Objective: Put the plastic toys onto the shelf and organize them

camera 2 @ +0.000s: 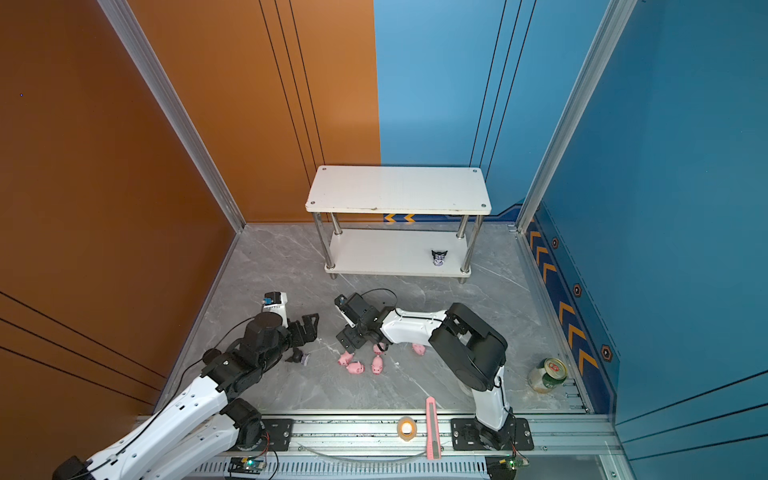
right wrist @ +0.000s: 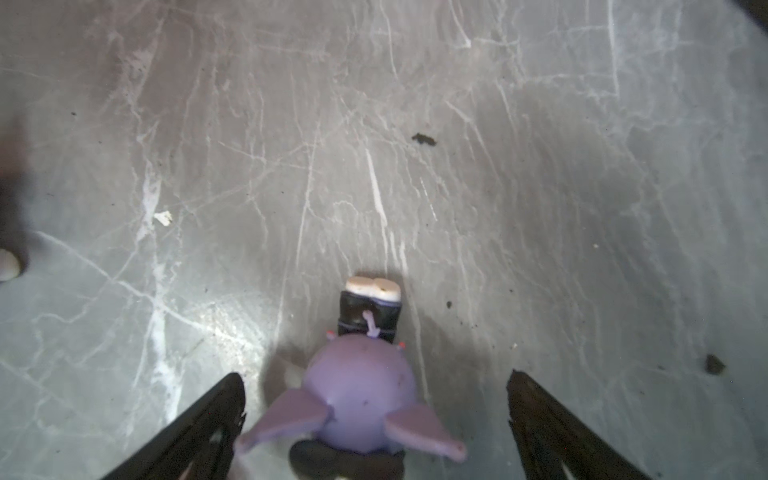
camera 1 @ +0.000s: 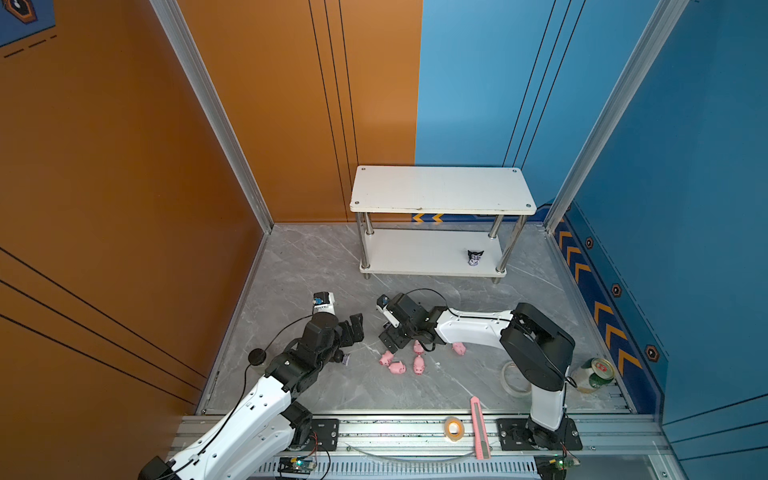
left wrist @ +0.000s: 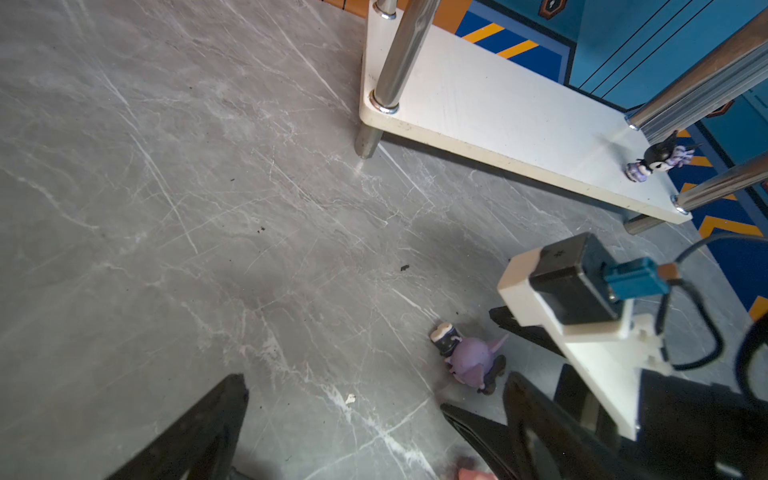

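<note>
Right wrist view: the fallen figurine (right wrist: 361, 399) lies face down on the floor (right wrist: 249, 166). It shows me a round lilac head with two pointed lilac ears, a black body with a thin lilac tail, and two pale feet at the end farthest from the lens. It sits between the spread fingers (right wrist: 199, 428) of the right gripper (right wrist: 376, 375), which stand wide apart and clamp nothing; one ear tip comes just beside a finger. Left wrist view: the same toy appears just beside the camera block (left wrist: 573, 286) on the right wrist and near the left gripper (left wrist: 376, 376), whose jaws are likewise apart and hold nothing. In both top views I find a second figurine (camera 1: 475, 257), black-eared and upright, at the right end of the lower board of the shelf (camera 1: 440, 187). Five pink pigs (camera 1: 419, 365) cluster on the floor beside and beneath the right arm (camera 1: 469, 328). Floor: grey veined marble pattern, scuffed, with dark crumbs (right wrist: 424, 139). Walls: orange wall (camera 1: 124, 166) on the left, blue wall (camera 1: 685, 166) on the right, framed by aluminium posts (camera 1: 216, 116).
</note>
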You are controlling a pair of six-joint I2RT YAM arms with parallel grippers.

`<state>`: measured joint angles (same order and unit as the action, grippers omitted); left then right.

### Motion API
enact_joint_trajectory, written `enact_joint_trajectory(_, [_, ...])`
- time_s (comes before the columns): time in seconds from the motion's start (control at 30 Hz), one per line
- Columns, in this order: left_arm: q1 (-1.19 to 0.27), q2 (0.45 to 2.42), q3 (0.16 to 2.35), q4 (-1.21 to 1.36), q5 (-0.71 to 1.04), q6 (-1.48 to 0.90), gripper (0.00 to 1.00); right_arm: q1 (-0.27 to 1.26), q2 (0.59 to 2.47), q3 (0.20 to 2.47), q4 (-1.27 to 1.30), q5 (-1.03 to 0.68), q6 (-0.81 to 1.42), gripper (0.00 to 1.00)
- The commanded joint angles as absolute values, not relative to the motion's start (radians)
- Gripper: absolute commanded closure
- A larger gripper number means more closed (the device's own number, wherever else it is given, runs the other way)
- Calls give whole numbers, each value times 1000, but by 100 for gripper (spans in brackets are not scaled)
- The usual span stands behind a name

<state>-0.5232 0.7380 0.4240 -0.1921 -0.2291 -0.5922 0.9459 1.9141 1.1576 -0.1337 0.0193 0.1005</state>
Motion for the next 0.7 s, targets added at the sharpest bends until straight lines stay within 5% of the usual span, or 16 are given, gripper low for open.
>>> enact_joint_trajectory(0.0, [-509,746,409,-206,-197,-588,2,941,1921,1166,-89,-9,87,0])
enact_joint_trajectory(0.23, [-502,785,411,-156,-170,-595,2,918,1936,1175,-91,-34,97,23])
enact_joint_trajectory(0.67, [-502,776,394,-144,-161,-602,2,917,1920,1171,-130,-29,169,48])
